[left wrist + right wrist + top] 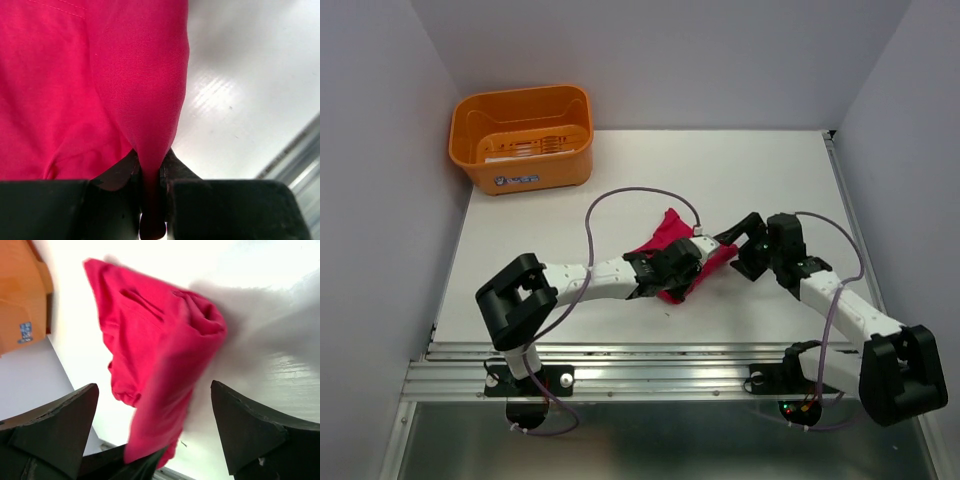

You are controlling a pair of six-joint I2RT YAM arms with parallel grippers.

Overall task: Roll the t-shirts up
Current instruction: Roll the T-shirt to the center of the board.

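A crimson-pink t-shirt point(667, 233) lies bunched in the middle of the white table. My left gripper point(694, 266) sits on its near right part. In the left wrist view that gripper point(151, 161) is shut on a narrow fold of the t-shirt point(75, 90), which rises from between the pads. My right gripper point(726, 246) is at the shirt's right edge. Its fingers point(55, 425) stand wide open, and a blurred hanging fold of the t-shirt point(150, 350) lies between them without being pinched.
An orange plastic basket point(532, 172) stands at the table's back left corner, also in the right wrist view as the basket point(20, 300). Grey walls enclose the table point(770, 180) on three sides. A metal rail point(620, 365) runs along the near edge.
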